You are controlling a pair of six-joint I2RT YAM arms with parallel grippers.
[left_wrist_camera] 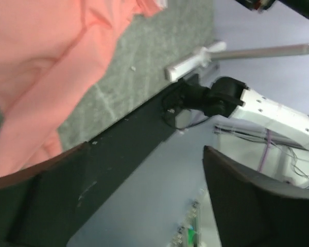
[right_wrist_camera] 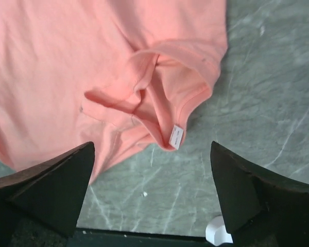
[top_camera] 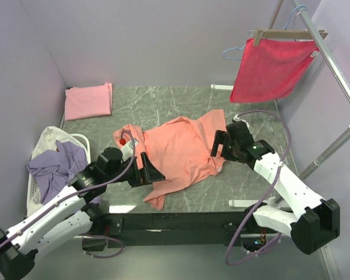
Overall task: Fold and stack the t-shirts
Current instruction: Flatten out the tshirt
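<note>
One white basket [top_camera: 81, 142] is noted at the left edge of the table [top_camera: 181, 102]; two shirts are heaped in it, a lavender shirt [top_camera: 58, 168] and a cream shirt [top_camera: 48, 139]. Two more are laid on the table: the salmon-orange shirt [top_camera: 178, 149], spread rumpled at centre between the arms, and the light pink shirt [top_camera: 88, 100], folded in the far left corner. Four shirts are counted. The left gripper [top_camera: 150, 170] and right gripper [top_camera: 220, 146] are both spread wide, with nothing held. One crimson cloth [top_camera: 271, 67] is hung at far right.
</note>
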